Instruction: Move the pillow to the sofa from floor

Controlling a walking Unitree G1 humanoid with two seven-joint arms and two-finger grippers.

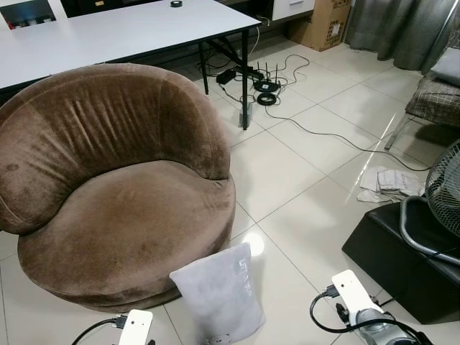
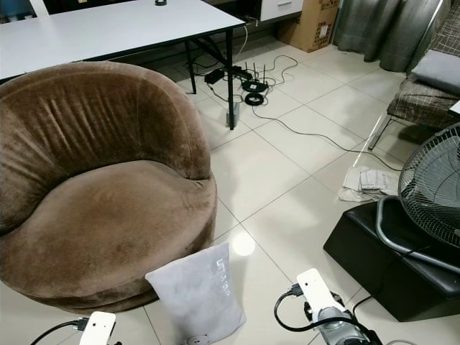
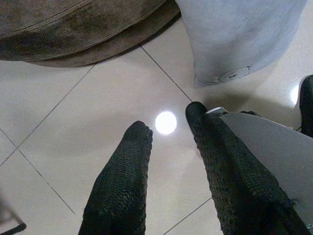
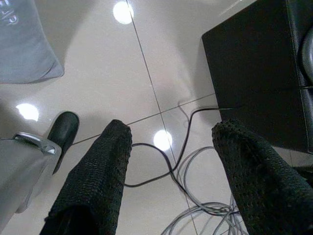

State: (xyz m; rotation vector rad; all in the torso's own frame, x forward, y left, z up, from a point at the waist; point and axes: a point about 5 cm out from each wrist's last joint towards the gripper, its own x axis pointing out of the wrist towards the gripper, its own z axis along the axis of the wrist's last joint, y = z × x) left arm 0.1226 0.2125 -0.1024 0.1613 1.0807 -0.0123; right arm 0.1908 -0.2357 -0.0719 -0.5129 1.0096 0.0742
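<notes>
Left gripper point(image 3: 168, 129): fingers point(image 3: 122, 181) spread, holding nothing, pointed down at the tiled floor point(image 3: 98, 112) just short of the pillow. Right gripper point(image 4: 171, 132): fingers point(image 4: 98, 166) spread wide, empty, above floor tiles crossed by a black cable point(image 4: 181, 152) and a bundle of grey cables point(image 4: 205, 210). The grey pillow point(image 1: 219, 295) stands upright on the floor, leaning against the front edge of the round brown sofa point(image 1: 115, 194); the sofa seat carries nothing. A black box point(image 1: 399, 262) lies to the robot's right beside a fan point(image 1: 445, 190). Behind the sofa stands a white surface point(image 1: 122, 32), with cables and routers point(image 1: 264, 90) on the floor by its leg.
</notes>
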